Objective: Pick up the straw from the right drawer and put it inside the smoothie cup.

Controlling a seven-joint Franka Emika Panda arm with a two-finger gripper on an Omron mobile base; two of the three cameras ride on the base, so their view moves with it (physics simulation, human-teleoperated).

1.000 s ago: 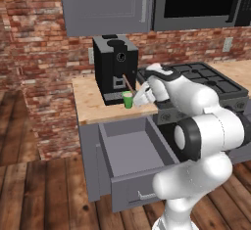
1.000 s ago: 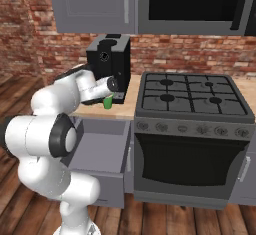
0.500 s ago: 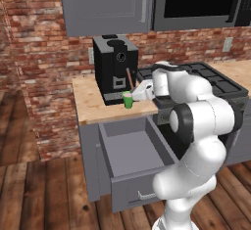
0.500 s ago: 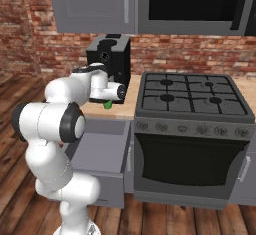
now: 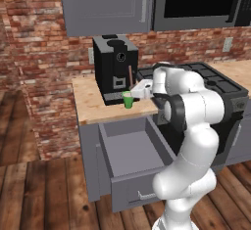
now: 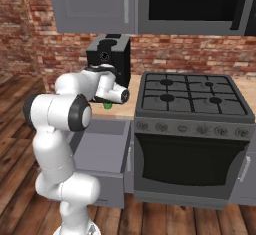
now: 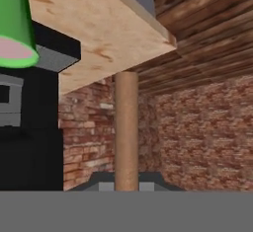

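Jaws shut on the straw (image 5: 130, 74), just beside the smoothie cup (image 5: 128, 99), by the coffee machine (image 5: 115, 67); no writing readable.

You see the smoothie cup (image 7: 15, 33) cut off by the top and left edges in the hand view. In the right base view the arm hides most of it, leaving a green sliver (image 6: 107, 105). The straw (image 7: 126, 130) is wholly out of sight there. The right drawer (image 5: 128, 148) is partly hidden behind the arm, lower centre of the left base view.
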